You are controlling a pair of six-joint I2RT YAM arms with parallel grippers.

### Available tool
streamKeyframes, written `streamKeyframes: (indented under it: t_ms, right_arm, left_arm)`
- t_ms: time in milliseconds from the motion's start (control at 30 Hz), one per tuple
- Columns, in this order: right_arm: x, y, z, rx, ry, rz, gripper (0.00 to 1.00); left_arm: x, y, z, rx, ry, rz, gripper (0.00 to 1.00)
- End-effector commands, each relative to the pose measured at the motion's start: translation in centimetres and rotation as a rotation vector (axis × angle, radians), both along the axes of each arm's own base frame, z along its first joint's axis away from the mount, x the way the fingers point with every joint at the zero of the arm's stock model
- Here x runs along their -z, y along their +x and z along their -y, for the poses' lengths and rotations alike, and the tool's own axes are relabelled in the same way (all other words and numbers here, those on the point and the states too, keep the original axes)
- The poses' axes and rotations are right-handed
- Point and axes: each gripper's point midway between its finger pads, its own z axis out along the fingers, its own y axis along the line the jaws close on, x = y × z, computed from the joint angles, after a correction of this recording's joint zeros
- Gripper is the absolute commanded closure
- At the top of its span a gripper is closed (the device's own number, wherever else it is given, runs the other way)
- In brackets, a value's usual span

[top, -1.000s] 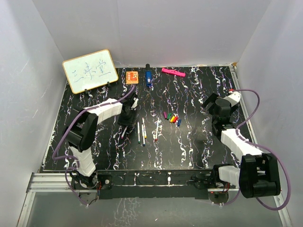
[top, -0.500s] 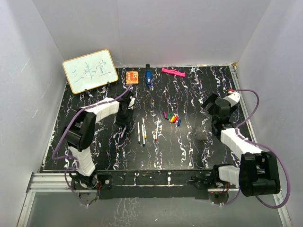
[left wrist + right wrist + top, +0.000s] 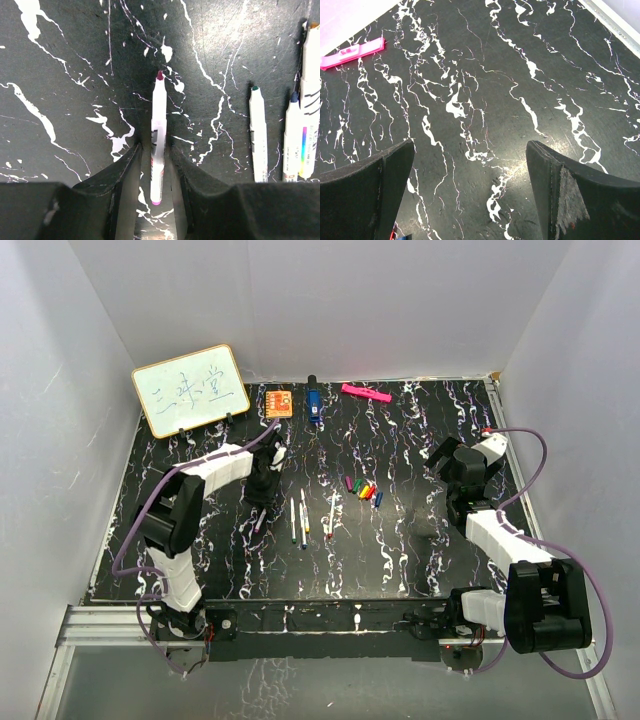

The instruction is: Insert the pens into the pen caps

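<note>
The left pincer [image 3: 157,149] is straddling the rear half of the purple-tipped pen [image 3: 158,115], its jaws narrowed to a slot only a little wider than the white barrel. A sliver of marbled tabletop [image 3: 60,75] seems to be showing on each side, though shadow is making contact hard to judge. The pen is lying flat, its tip pointing away from the wrist camera, with the green-tipped pen [image 3: 258,135] lying parallel near it. The pen caps [image 3: 363,490] are sitting in a small cluster well apart from it, toward the middle. The right pincer [image 3: 470,150] is hanging wide open above the tabletop, holding nothing. The pen is looking light, stiff and smooth (likely to roll or pivot if pinched off-centre). A square hold on the barrel, leaving the tip end free for a cap, is looking best.
</note>
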Motion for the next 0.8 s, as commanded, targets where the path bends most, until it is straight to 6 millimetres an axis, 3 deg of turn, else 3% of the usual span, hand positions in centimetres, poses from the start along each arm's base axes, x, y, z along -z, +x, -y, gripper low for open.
streamKeyframes:
  t_ms: [0, 233, 333, 533, 767]
  right_arm:
    - [-2.6, 1.2, 0.4, 0.022, -0.006, 0.065, 0.08]
    - [-2.4, 1.2, 0.4, 0.023, -0.005, 0.062, 0.08]
    - [-2.5, 1.2, 0.3, 0.019, -0.005, 0.063, 0.08]
    - [-2.6, 1.2, -0.2, -0.02, -0.007, 0.064, 0.1]
    - [-3.1, 1.9, -2.0, -0.125, -0.026, 0.053, 0.19]
  left_arm:
    - [3.7, -5.7, -3.9, 0.015, 0.15, -0.253, 0.72]
    - [4.1, -5.7, -3.5, 0.01, 0.129, -0.252, 0.81]
    - [4.6, -6.2, -3.0, 0.013, 0.108, -0.289, 1.0]
    - [5.5, -6.4, -2.0, 0.007, 0.058, -0.314, 1.0]
    - [3.3, -4.0, -1.7, -0.014, 0.047, -0.185, 1.0]
